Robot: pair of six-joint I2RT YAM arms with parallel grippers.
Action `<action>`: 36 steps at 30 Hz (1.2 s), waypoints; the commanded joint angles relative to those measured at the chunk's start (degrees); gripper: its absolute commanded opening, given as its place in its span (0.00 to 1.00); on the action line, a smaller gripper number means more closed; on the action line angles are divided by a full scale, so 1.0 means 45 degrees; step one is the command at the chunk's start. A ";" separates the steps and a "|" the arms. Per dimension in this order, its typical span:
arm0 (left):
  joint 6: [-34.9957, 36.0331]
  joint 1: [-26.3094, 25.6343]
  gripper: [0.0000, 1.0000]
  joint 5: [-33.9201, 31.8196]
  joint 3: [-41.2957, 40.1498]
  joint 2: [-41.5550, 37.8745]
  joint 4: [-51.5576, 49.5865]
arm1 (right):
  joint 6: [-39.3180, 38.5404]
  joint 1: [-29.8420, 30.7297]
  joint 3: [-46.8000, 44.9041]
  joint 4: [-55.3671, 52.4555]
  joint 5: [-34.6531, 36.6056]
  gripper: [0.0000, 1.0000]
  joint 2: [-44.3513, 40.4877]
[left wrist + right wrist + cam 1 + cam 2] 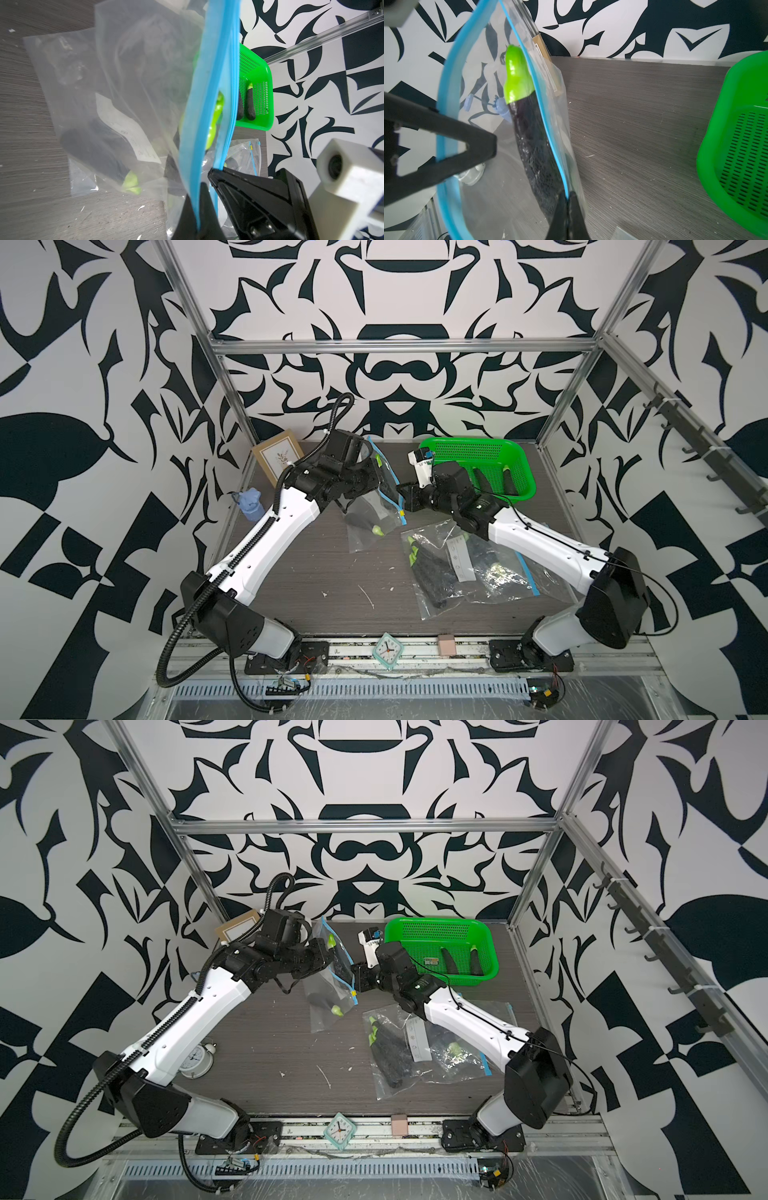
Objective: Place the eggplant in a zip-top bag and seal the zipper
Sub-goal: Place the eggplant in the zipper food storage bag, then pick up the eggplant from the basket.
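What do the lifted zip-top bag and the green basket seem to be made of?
Zip-top bag: thin clear plastic film, glossy; the eggplants inside show through it. Green basket: probably rigid moulded plastic, smooth and slightly shiny, with rows of small slots.

Eggplant (529,135) base — behind the jaws; basket (720,116) — partly off-frame

I count one green basket (440,922) at upper right with two eggplants (448,962) (476,964), one lifted zip-top bag (338,969) at centre holding two eggplants (533,141), two clocks (340,1129) (194,1061), one picture frame (277,456); the loose bags (440,1065) at lower right I cannot count.
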 commanded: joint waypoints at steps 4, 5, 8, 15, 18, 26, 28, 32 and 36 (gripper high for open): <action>0.0951 0.0050 0.00 -0.1059 0.0907 0.0088 -0.1874 | -0.0444 -0.0018 0.0699 -0.0277 0.0452 0.00 -0.1147; 0.1060 0.0048 0.00 -0.1270 0.1110 0.0140 -0.2153 | -0.0441 -0.0018 0.0707 -0.0323 0.0416 0.00 -0.1207; 0.1470 0.0028 0.00 -0.1831 0.1835 0.0506 -0.3294 | -0.0409 -0.0018 0.1028 -0.0644 0.0129 0.00 -0.1281; 0.1893 0.0038 0.00 -0.1747 0.2193 0.0737 -0.3818 | -0.0561 -0.0018 0.1630 -0.1275 -0.0187 0.17 -0.1313; 0.2223 0.0028 0.00 -0.1616 0.2512 0.0756 -0.3951 | -0.0810 -0.0359 0.2094 -0.2130 -0.0193 0.29 -0.1483; 0.4124 0.0160 0.00 -0.2093 0.5000 0.1325 -0.6373 | -0.0799 -0.3207 0.2557 -0.3737 -0.1823 0.58 -0.1641; 0.4529 0.0185 0.00 -0.1922 0.5554 0.1509 -0.6895 | -0.1030 -0.4134 0.2656 -0.4244 -0.1901 0.64 -0.1409; 0.4826 0.0204 0.00 -0.1168 0.6030 0.1928 -0.7122 | -0.1318 -0.5947 0.2681 -0.4768 -0.2141 0.74 -0.0424; 0.4046 0.0190 0.00 -0.0197 0.4648 0.1860 -0.5785 | -0.1870 -0.7272 0.2522 -0.4592 -0.2224 0.77 0.0646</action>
